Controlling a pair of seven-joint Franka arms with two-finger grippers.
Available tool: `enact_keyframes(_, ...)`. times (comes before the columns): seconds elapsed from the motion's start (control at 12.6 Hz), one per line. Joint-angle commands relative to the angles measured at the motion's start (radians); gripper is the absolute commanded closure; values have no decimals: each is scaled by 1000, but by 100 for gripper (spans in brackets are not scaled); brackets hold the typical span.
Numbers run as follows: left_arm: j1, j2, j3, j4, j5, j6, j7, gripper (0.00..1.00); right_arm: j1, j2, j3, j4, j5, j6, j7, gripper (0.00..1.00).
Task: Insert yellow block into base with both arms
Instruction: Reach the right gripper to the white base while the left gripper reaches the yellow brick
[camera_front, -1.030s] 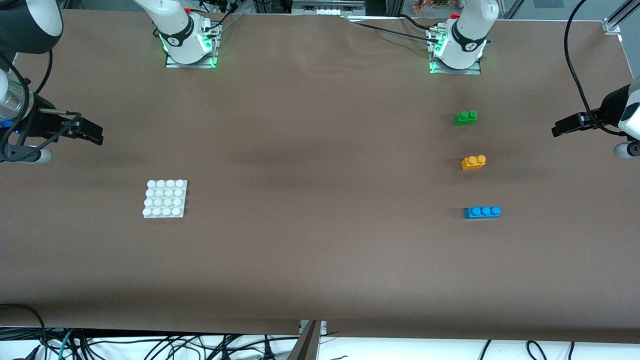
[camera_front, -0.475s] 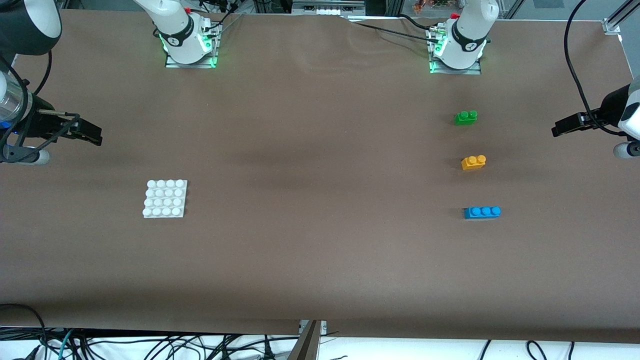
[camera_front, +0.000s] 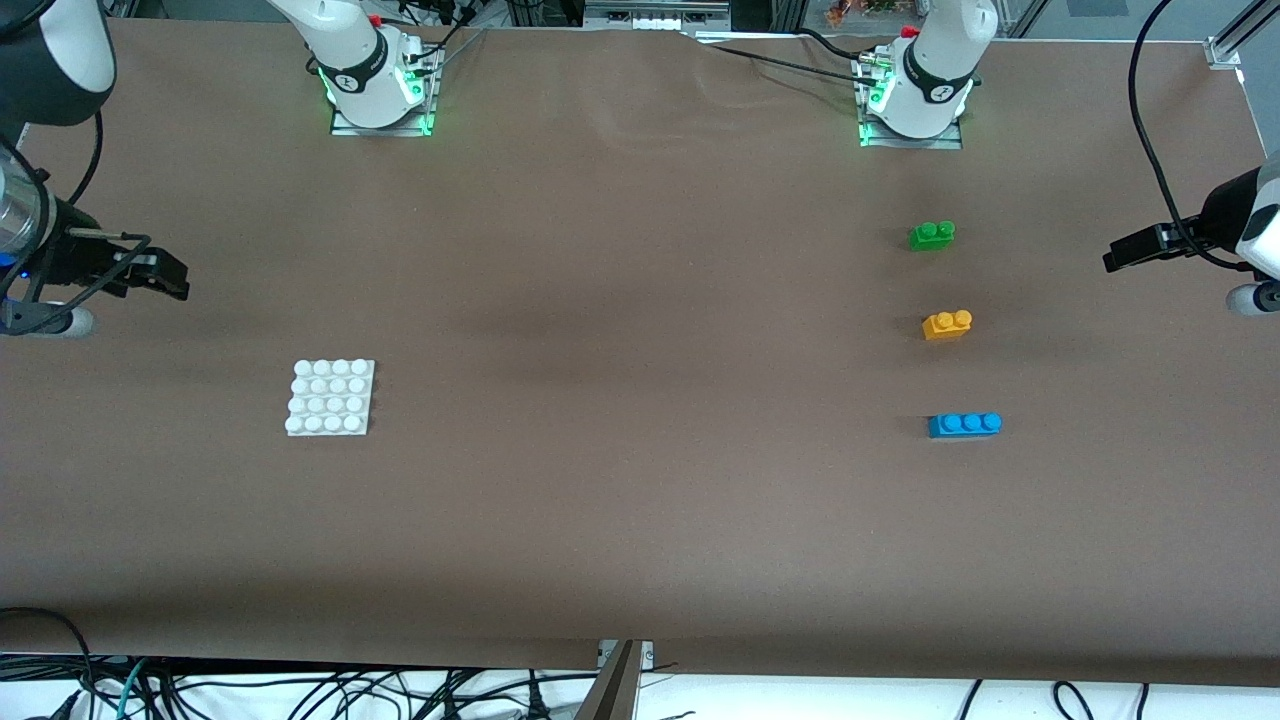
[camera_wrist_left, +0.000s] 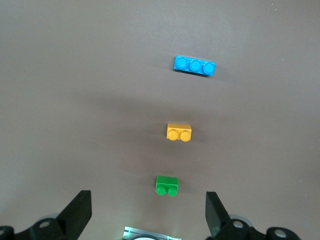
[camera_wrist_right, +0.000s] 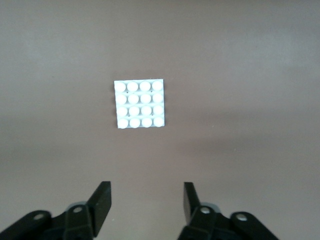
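The yellow block lies on the brown table toward the left arm's end, between a green brick and a blue brick; it also shows in the left wrist view. The white studded base lies toward the right arm's end and shows in the right wrist view. My left gripper is open and empty, high over the table's edge at the left arm's end. My right gripper is open and empty, over the table's edge at the right arm's end.
A green two-stud brick lies farther from the front camera than the yellow block, and a blue three-stud brick lies nearer. Both arm bases stand on the table's edge farthest from the camera.
My right gripper has drawn back a little toward the table's edge at the right arm's end. The left gripper and the bricks have not moved.
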Motion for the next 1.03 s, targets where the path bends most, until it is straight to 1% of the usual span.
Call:
enact_keyframes(0.0,-1,-1,-1,19,26,-21,-1,0,-67,49,0,-8,10,38,-70,62)
enact_keyframes(0.16,-1,1,7,19,26,-19,-5,0,-110,107,-3,-11,10,38,-70,62)
enact_keyframes(0.24,1,3,8,17,26,-19,-19,0,-134,132,-3,-24,10,44,-70,66)
enact_keyframes(0.32,1,6,10,16,25,-18,-30,0,-145,158,-3,-42,10,59,-70,72)
enact_keyframes(0.4,1,10,11,14,23,-18,-54,0,-147,173,-3,-68,10,87,-70,75)
enact_keyframes(0.71,3,71,13,5,-17,-5,-289,0,-150,204,-6,-212,3,272,-72,80)
enact_keyframes(0.87,19,110,11,1,-35,8,-387,0,-150,250,-11,-215,-2,311,-72,81)
enact_keyframes(0.95,21,124,11,-4,-50,18,-439,0,-150,270,-11,-217,-7,340,-73,84)
